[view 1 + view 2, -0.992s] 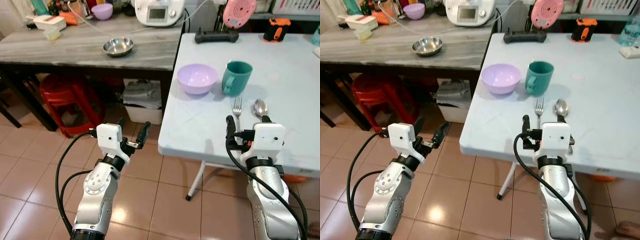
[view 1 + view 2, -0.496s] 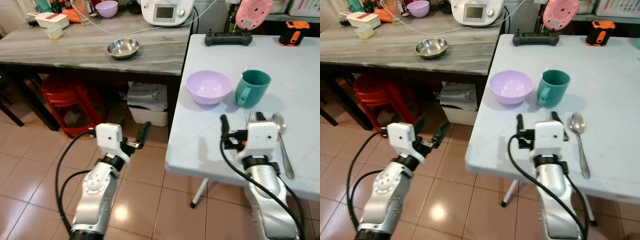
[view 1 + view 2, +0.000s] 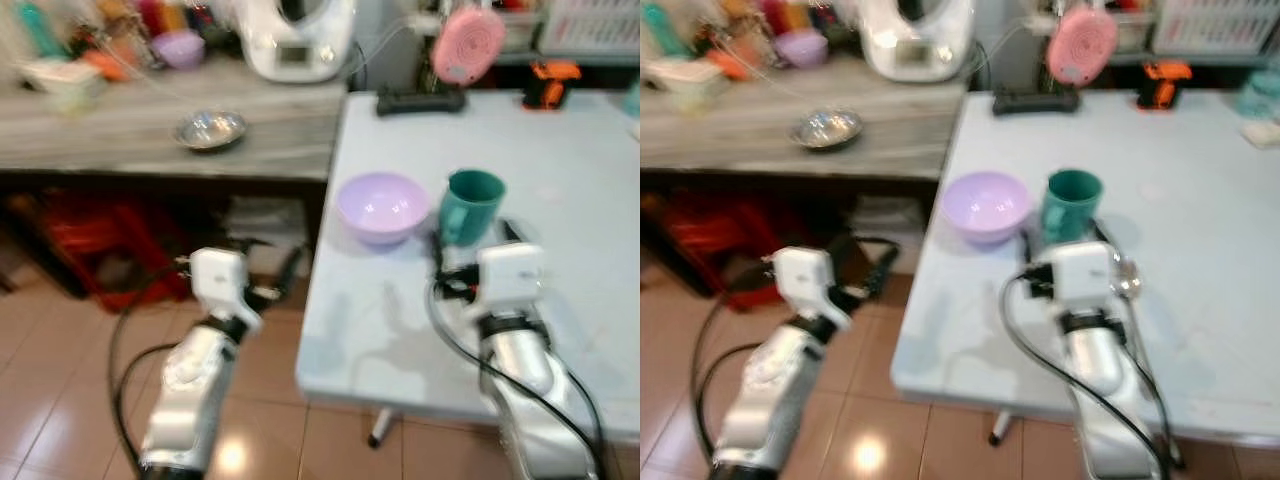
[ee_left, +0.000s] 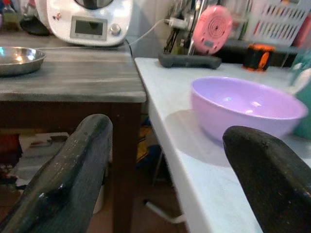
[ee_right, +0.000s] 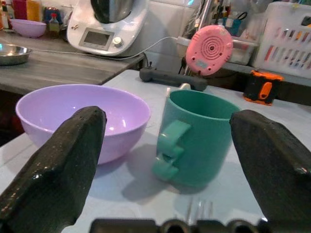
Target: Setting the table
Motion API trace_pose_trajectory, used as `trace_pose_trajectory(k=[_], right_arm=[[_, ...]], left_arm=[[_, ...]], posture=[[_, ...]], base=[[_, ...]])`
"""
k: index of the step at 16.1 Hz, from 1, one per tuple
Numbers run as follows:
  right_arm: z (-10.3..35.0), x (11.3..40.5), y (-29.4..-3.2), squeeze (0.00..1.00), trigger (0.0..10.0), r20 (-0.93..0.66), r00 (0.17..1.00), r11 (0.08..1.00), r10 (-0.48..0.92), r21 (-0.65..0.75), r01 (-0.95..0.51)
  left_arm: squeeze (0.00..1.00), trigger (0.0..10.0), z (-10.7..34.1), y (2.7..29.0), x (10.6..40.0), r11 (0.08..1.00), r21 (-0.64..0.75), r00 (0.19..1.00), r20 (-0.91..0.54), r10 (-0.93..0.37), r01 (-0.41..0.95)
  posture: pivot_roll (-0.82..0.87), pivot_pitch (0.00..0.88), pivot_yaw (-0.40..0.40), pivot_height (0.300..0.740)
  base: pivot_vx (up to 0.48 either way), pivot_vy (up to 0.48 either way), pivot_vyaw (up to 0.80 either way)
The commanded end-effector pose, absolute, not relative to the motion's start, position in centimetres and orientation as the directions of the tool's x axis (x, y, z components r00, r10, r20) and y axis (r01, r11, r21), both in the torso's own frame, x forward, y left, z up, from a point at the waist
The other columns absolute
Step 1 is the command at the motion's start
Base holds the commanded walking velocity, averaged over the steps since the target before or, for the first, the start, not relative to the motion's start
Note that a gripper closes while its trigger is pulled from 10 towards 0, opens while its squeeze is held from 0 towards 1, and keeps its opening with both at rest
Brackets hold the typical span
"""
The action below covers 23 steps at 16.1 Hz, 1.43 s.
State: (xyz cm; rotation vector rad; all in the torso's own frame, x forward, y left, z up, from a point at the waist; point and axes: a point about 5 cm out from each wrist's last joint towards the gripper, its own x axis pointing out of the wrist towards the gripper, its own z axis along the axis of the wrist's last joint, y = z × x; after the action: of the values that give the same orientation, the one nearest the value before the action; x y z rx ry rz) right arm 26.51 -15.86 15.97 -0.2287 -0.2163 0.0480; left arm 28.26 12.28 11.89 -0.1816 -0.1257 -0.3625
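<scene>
Your right pincer (image 5: 165, 160) is spread wide, facing the green cup (image 5: 197, 136) beside the purple bowl (image 5: 82, 116). Next, reach in and grab the cup.

Head cam has swung and is now motion-blurred, so the whole scene shift is camera, not objects. Real change: right gripper (image 5: 167, 160) has pushed forward over the table (image 3: 580, 190), from the near edge by the cutlery up to just short of the mug (image 3: 472, 205) and bowl (image 3: 381, 207). Its fingers are spread wide, mug framed between them in the wrist view. The wrist block now covers the fork; only the spoon (image 3: 1127, 283) peeks out beside it, against the arm. Left gripper (image 3: 268, 280) has also come nearer the table's edge.
</scene>
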Motion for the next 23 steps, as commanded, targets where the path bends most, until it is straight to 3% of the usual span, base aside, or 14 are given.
trace_pose_trajectory(k=[1, 6, 12, 15, 23], right_arm=[[16.1, 26.5, -16.2, 0.0, 10.0, 0.209, 0.976, 0.971, 0.069, -0.239, -0.017], [15.9, 26.6, -15.2, 0.0, 10.0, 0.177, 0.967, 0.959, 0.181, -0.251, -0.133], [16.3, 27.6, -14.6, 0.0, 10.0, 0.14, 0.938, 0.901, 0.316, -0.353, -0.25], [16.0, 28.3, -13.7, 0.0, 10.0, 0.041, 0.887, 0.801, 0.46, -0.452, -0.394], [17.2, 32.4, -13.4, 0.0, 10.0, -0.145, 0.777, 0.577, 0.613, -0.59, -0.565]], left_arm=[[0.0, 10.0, 12.1, 11.9, 28.1, 0.907, -0.16, 0.917, 0.169, -0.363, 0.388], [0.0, 10.0, 11.6, 12.1, 26.7, 0.87, -0.085, 0.867, 0.175, -0.467, 0.486], [0.0, 10.0, 11.3, 12.6, 26.2, 0.851, -0.073, 0.848, 0.169, -0.503, 0.52], [0.0, 10.0, 11.2, 12.1, 25.8, 0.826, -0.051, 0.82, 0.169, -0.546, 0.561], [0.0, 10.0, 11.3, 11.9, 25.4, 0.795, -0.056, 0.79, 0.176, -0.588, 0.604]], posture=[[-0.15, 0.106, 0.096, 0.74], [-0.14, 0.108, 0.092, 0.74], [-0.14, 0.113, 0.086, 0.74], [-0.15, 0.116, 0.082, 0.74], [-0.14, 0.116, 0.079, 0.74]], base=[[0.0, 0.0, 0.0], [0.0, 0.0, 0.0], [0.0, 0.0, 0.0], [0.0, 0.0, 0.0], [0.0, 0.0, 0.0]])
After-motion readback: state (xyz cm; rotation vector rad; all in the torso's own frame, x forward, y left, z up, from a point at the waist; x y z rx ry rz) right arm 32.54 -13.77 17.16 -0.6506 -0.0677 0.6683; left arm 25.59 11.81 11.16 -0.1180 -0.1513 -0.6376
